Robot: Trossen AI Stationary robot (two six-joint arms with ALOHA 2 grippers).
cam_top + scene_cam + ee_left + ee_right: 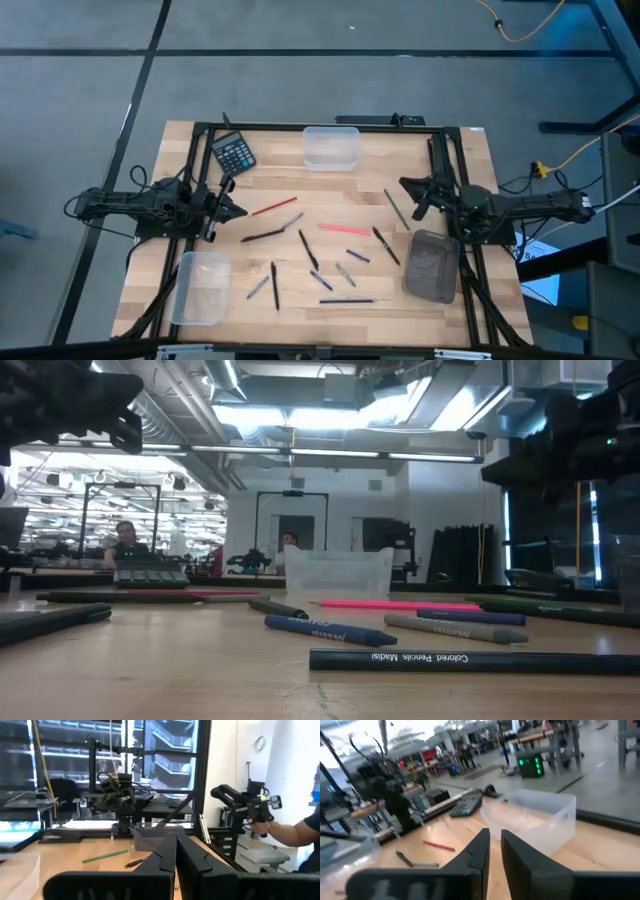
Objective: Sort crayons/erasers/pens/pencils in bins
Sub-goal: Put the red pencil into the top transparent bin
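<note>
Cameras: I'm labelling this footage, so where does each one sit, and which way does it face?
High: overhead, straight down on table, both arms.
Low: table height, across crayons into the room; arms dark at top corners.
Left wrist: past shut left gripper toward the right arm.
Right wrist: past right gripper toward the calculator.
Shared: clear bin shows in high, low and right wrist views.

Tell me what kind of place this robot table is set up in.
Probably an open robotics lab or workshop: exposed ceiling ducts overhead, more workbenches and equipment behind, a person seated at a far desk, and cables across the concrete floor.
</note>
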